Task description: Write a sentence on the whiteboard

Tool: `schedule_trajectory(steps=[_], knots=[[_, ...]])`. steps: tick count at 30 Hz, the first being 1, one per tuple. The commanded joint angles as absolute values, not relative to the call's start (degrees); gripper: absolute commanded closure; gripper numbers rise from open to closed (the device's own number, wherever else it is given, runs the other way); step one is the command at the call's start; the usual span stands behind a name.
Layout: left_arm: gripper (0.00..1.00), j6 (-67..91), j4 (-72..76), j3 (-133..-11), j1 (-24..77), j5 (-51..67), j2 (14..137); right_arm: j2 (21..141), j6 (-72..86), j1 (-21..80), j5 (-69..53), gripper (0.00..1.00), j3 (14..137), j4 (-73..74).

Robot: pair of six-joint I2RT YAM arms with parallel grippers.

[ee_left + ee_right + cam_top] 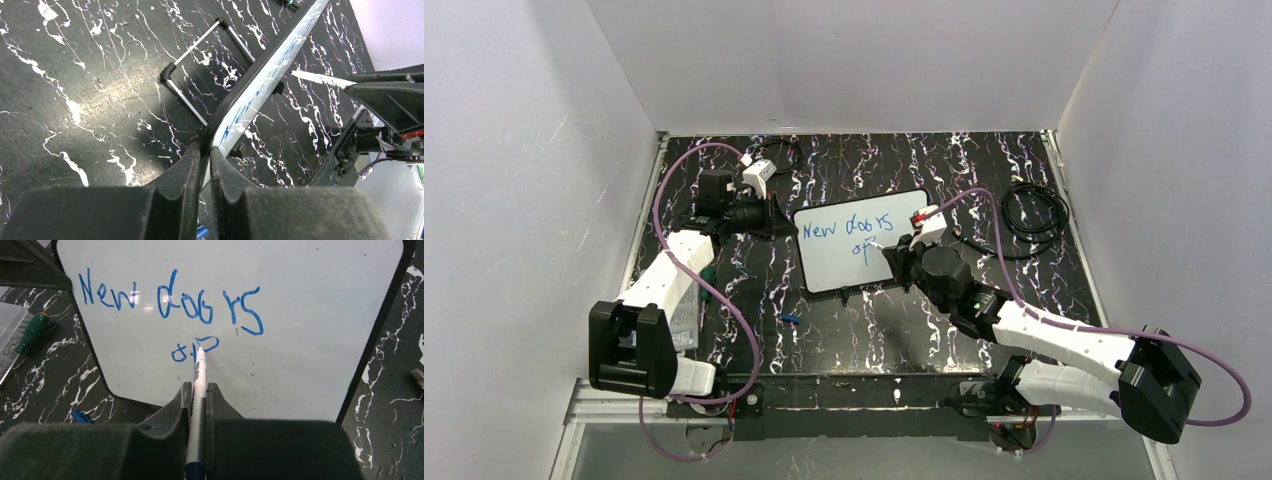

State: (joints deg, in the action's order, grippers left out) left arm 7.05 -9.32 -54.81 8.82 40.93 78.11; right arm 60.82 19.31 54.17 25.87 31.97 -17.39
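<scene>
The whiteboard [864,250] lies on the black marbled table, with a thin dark frame. It also shows in the right wrist view [310,330] and edge-on in the left wrist view [260,85]. The sentence [170,297] reads "New doors" in blue, with "op" started below [195,350]. My right gripper [200,390] is shut on a white marker [199,390], its tip just off the board at the "p". My left gripper [205,150] is shut on the whiteboard's left edge. In the top view the left gripper [779,225] and right gripper [894,250] flank the board.
A blue marker cap [790,319] lies in front of the board. A green-handled tool [32,332] and a clear packet lie at the left. A black cable coil [1034,210] sits at the right. A wire stand [200,65] lies behind the board. White walls enclose the table.
</scene>
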Motion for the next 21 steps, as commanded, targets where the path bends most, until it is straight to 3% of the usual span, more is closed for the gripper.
schedule_trajectory(steps=[1, 21], knots=[[1.00, 6.7, -9.5, -54.8, 9.3, 42.5, 75.5, 59.9, 19.1, 54.1, 28.8, 0.99, 30.6, -16.9], [1.00, 6.7, -9.5, -54.9, 9.4, 42.5, 75.7, 59.7, 18.7, 54.1, 33.6, 0.99, 30.1, -14.5]])
